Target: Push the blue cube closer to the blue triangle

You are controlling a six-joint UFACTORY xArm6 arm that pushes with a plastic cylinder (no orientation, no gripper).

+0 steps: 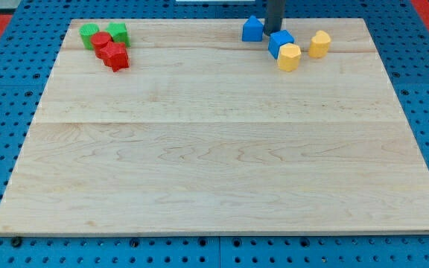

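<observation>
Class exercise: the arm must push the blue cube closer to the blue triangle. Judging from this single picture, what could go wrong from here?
1. My tip stands between the blue triangle and the blue cube, so a careless move may shove either one away.
2. A yellow block touches the cube's lower right side; pushing from there could drag it along.
3. The triangle sits near the board's top edge and might slide off if bumped.
</observation>
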